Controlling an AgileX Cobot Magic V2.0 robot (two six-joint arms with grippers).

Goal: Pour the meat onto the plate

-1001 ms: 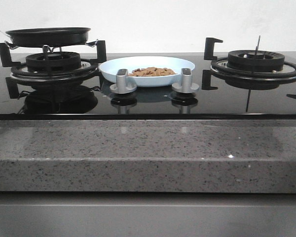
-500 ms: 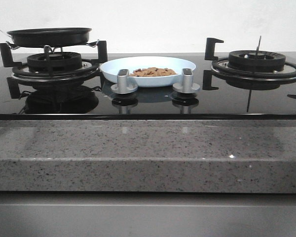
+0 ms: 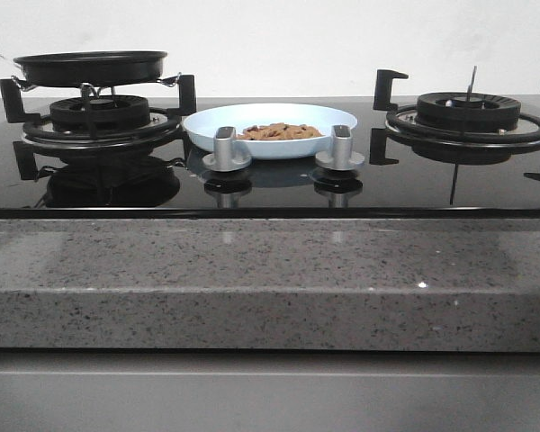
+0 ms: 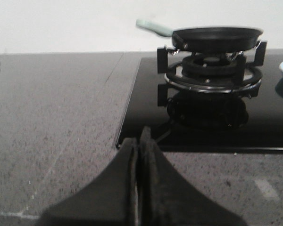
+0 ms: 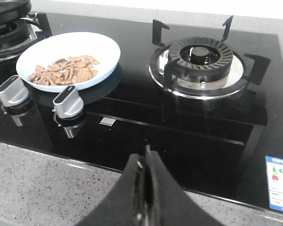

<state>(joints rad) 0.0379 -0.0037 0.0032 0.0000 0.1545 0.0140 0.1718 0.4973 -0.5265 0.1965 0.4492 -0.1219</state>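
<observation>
Flat orange-brown meat [image 5: 63, 73] heaps in the smooth pale plate [image 5: 104, 47] mid-hob; left gripper [image 4: 140, 141] and right gripper [image 5: 146, 162] are closed, empty.

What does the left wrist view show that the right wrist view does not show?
Only the left wrist view shows the whole black pan on the left burner with its pale green handle, the wide grey counter beside the hob, and the shut left gripper.

Only the right wrist view shows the meat lying on the plate, the two silver knobs, the bare right burner, a label and the shut right gripper.

Both show the black glass hob, and the plate; in the left wrist view only its rim shows.
</observation>
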